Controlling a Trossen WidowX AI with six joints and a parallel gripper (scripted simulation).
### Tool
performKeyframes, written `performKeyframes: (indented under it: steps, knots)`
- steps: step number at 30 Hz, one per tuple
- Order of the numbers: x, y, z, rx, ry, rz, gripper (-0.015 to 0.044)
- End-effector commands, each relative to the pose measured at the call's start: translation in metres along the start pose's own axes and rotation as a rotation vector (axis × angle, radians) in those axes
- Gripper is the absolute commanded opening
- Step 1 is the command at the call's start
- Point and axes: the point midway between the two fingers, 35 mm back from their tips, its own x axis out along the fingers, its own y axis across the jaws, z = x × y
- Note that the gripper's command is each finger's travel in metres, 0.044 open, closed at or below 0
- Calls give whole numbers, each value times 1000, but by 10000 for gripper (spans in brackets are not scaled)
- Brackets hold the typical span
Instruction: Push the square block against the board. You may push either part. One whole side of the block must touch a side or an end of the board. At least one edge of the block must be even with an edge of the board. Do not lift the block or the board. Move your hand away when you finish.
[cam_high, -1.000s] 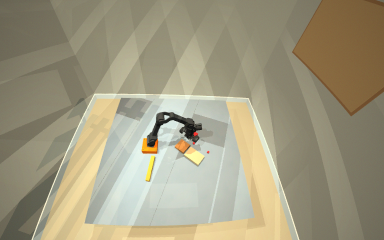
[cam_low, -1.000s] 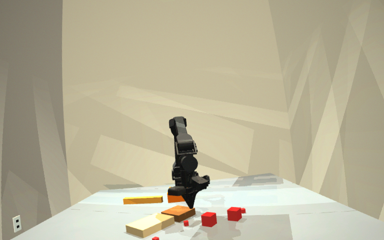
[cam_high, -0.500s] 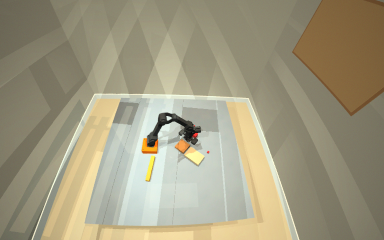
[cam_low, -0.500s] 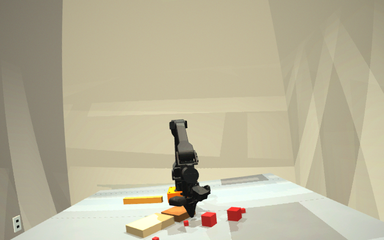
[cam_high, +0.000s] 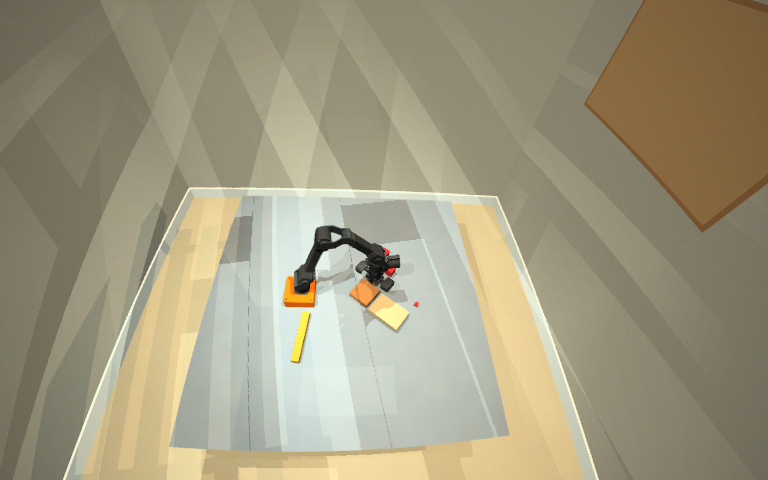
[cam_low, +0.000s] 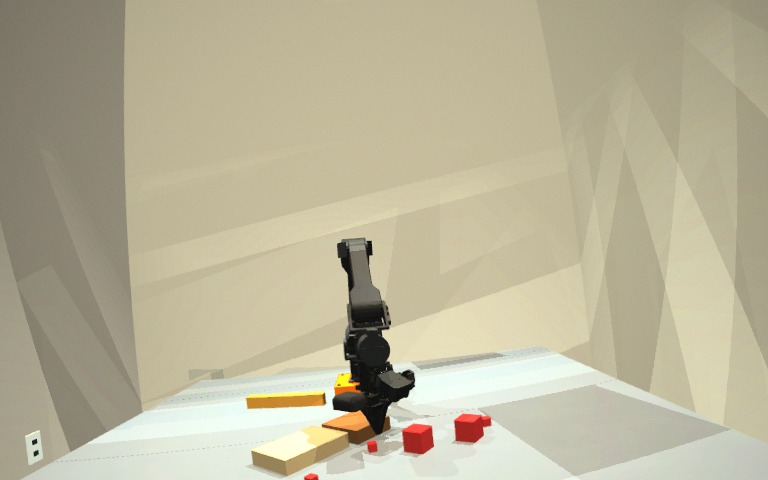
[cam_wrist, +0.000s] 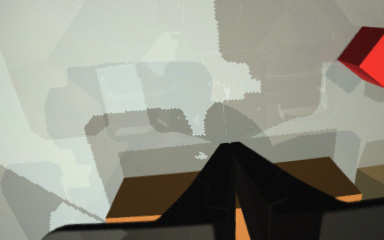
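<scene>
The orange square block lies flat on the table. The pale tan board lies flat by one side of the block; a narrow gap shows between them in the wrist view. My gripper is shut and empty, pointing down. Its tips are low, at the block's side that faces the red cubes. They overlap the block in the wrist view and hide its middle. I cannot tell whether they touch it.
Two red cubes stand beyond the gripper. Small red cubes lie near the board and block. A yellow bar lies near the orange arm base.
</scene>
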Motion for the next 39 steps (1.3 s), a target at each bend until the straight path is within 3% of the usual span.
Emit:
performKeyframes:
  steps: [1, 14, 39]
  knots:
    - [2, 2, -7, -3, 7, 7, 0]
    - [2, 2, -18, -3, 7, 7, 0]
    - [1, -1, 21, -3, 4, 7, 0]
